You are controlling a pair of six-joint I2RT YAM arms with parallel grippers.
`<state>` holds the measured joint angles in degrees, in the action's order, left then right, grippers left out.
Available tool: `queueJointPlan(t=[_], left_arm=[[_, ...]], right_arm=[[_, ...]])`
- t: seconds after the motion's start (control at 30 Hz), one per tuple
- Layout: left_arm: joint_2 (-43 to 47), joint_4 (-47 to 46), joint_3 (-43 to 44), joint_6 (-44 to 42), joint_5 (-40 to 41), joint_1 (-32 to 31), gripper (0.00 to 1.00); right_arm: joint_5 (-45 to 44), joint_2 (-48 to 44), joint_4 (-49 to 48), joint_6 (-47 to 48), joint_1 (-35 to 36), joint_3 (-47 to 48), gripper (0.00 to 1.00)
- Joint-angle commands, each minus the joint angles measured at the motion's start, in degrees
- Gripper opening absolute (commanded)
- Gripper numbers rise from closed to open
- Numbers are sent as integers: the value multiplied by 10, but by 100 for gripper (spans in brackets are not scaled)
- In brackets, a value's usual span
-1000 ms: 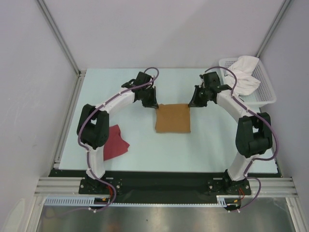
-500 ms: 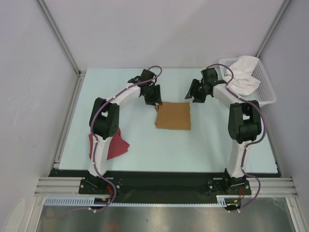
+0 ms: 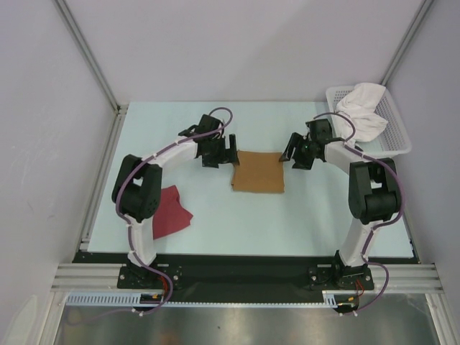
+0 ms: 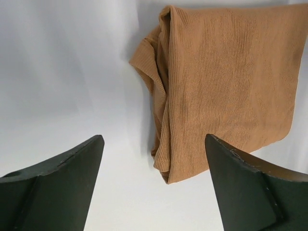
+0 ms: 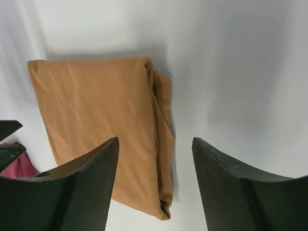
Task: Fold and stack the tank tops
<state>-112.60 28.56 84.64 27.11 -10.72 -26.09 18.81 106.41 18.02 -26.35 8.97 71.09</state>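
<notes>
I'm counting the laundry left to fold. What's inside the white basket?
A crumpled white cloth is piled in the basket, rising above its rim. Anything lying beneath that cloth is covered and cannot be seen.

bright and even throughout, diffuse from overhead. only faint, soft-edged shadows beside the folded tan-brown tank top (image 4: 226, 82) on the white table (image 4: 62, 72) in both wrist views, darkest along its thick edge. sharp on the cloth ribbing, slightly soft on the near black fingers (image 4: 53, 192). greyer falloff toward the wrist-view corners. dull streaky glare on the brushed metal plate (image 3: 230, 323) in the top view.
</notes>
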Motion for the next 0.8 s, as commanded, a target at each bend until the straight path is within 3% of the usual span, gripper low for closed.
queueJointPlan(t=[0.0,0.27,0.33,0.47,0.77], left_arm=[[16,-75,-32,21,-37,-11,91],[-54,-83,14,37,-39,-26,91],[-68,-82,18,42,-33,-27,84],[-81,-91,11,59,-24,-34,63],[-90,-103,13,74,7,-47,61]], right_arm=[[39,-9,-47,2,1,-17,70],[-34,49,-6,28,45,19,74],[-108,56,23,32,68,29,73],[-128,71,23,21,70,29,64],[-119,78,9,17,70,22,56]])
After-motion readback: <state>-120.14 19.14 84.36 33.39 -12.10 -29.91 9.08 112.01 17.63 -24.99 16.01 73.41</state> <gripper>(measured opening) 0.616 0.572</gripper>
